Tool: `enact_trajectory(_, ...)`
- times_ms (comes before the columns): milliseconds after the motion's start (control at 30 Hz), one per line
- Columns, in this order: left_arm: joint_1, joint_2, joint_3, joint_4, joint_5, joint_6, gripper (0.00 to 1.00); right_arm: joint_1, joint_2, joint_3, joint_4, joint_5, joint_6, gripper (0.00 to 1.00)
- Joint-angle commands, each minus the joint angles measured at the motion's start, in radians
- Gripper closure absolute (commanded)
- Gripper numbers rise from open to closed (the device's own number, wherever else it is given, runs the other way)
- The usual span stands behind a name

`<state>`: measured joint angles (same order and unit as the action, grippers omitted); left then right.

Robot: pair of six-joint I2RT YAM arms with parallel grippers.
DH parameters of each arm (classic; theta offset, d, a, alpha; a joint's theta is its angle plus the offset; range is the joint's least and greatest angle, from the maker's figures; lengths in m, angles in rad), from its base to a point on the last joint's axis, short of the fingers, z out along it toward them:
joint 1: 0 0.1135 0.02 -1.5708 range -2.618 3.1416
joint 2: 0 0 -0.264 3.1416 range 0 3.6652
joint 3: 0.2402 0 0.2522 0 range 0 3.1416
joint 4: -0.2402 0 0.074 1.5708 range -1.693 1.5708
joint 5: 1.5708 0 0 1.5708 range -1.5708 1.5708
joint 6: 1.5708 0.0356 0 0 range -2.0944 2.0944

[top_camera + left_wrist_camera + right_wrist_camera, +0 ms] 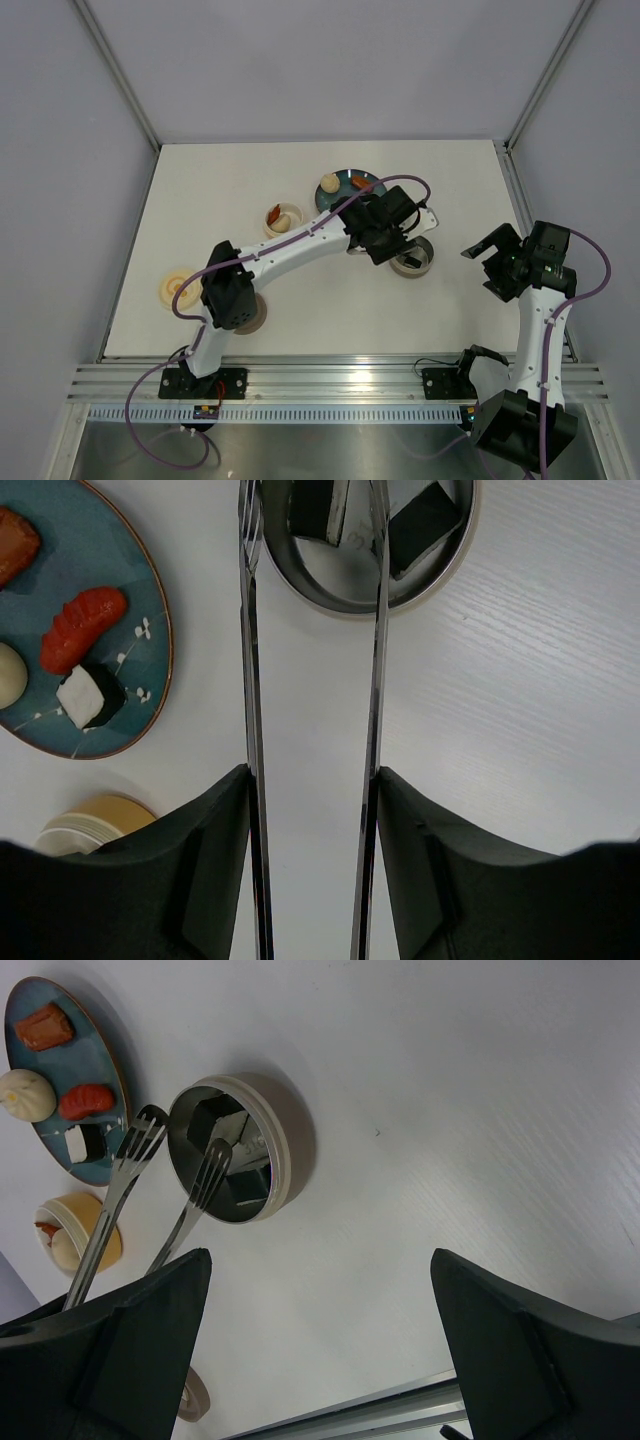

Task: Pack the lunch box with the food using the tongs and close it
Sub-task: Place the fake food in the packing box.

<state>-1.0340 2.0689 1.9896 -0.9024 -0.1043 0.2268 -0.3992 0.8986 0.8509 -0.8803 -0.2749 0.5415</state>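
far left lies a round cream disc [178, 290], likely a lid, well apart from the action. to its right a small cream bowl [298, 215] holds a sausage and a bun. next comes the round teal ceramic plate [100, 550], carrying a red-orange sausage [82, 625], a white-and-black sushi bit [90, 695] and a round cream bun [8, 675].

the left gripper [312, 780] stands about half open, and its fingers press from outside on the two arms of the slim silver metal tongs [250, 680], which are sprung apart. nothing sits between the tips. one tip hangs over the round steel lunch box [340, 590] and the other is just outside its rim, towards the plate. two dark sushi pieces [420, 525] already lie inside the box.

far right, the right gripper [492, 266] hangs wide open and empty, clear of everything.

the step looks like going back to the plate for another piece. to do it well, set one tip on each side of the piece and squeeze only until it holds. lift above both rims, and bring both tips inside the box's rim before easing off.
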Motion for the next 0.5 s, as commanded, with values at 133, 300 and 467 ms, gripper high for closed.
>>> enact_trajectory(133, 0.005, -0.141, 0.072, 0.074, -0.002, -0.053, 0.48, -0.001, -0.02, 0.019, 0.006, -0.01, -0.023, 0.01)
enact_trajectory(300, 0.052, -0.213, 0.055, 0.092, 0.037, -0.138, 0.5, -0.001, -0.024, 0.017, 0.004, -0.012, -0.025, 0.01)
enact_trajectory(467, 0.1, -0.288, -0.036, 0.118, 0.055, -0.221, 0.54, -0.001, -0.026, 0.025, 0.003, -0.021, -0.023, 0.01)
